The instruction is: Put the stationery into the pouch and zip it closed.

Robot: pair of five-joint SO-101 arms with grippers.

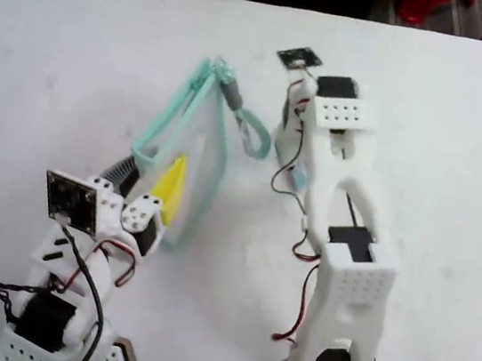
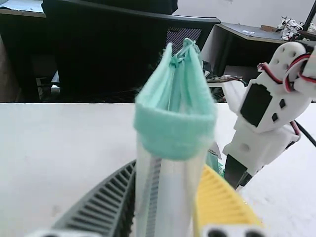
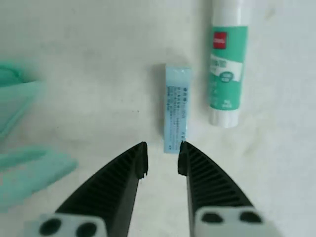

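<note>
Nearest the bases, the left gripper [image 1: 155, 168] has its jaws, one grey and one yellow, clamped on the near end of the pouch [image 1: 196, 129]. The pouch stands on edge on the counter [image 1: 62, 48]. Its long axis runs away from that gripper toward the far side, leaning a little toward the right arm. Its teal rims spread apart at the near end and meet at the far end, so the mouth gapes upward. From the far end a teal strap [image 1: 253, 136] loops back across the counter toward the right arm.

In the right wrist view, the right gripper [image 3: 162, 158] hangs low with its black jaws a little apart and nothing between them. The eraser [image 3: 177, 116] lies flat just beyond their tips, pointing lengthwise straight away from them. The glue stick [image 3: 226, 64] lies beside it, parallel and not touching, its white end nearer the jaws. Both lie apart from the pouch.

The counter is plain white. In the left wrist view a black chair [image 2: 113, 44] and dark desks [image 2: 256, 39] stand behind it.
</note>
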